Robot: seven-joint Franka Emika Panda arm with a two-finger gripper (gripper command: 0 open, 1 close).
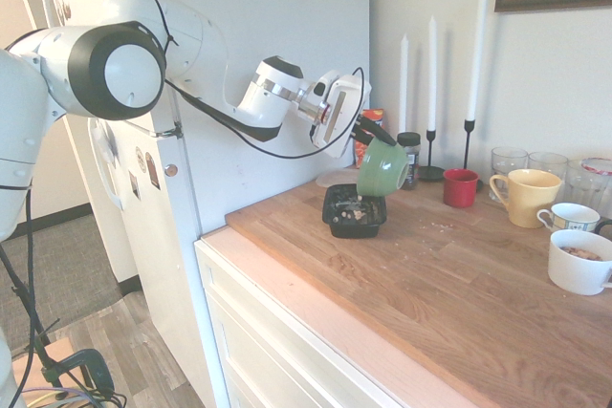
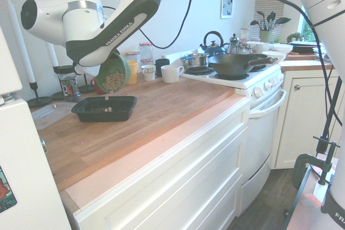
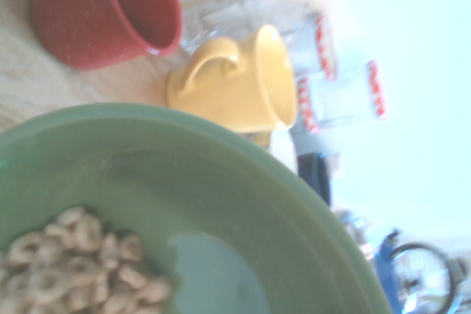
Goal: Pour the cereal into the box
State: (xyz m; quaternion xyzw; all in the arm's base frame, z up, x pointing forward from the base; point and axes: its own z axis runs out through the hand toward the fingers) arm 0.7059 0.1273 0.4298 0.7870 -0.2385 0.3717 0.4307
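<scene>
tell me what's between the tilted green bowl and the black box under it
Only a gap of air with one falling cereal bit, between the green bowl and the black box; the second exterior view shows it.

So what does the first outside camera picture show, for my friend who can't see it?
The white robot arm's gripper tips a green bowl over a black box on a wooden counter, cereal in the box. Mugs, glasses and white candles stand behind.

Green bowl point(image 3: 221, 204) fills the wrist view up close, pale ring-shaped cereal point(image 3: 73, 270) heaped against its inner wall, and beyond its rim a red cup point(image 3: 103, 12) and a yellow mug point(image 3: 235, 86) sit side by side.
</scene>
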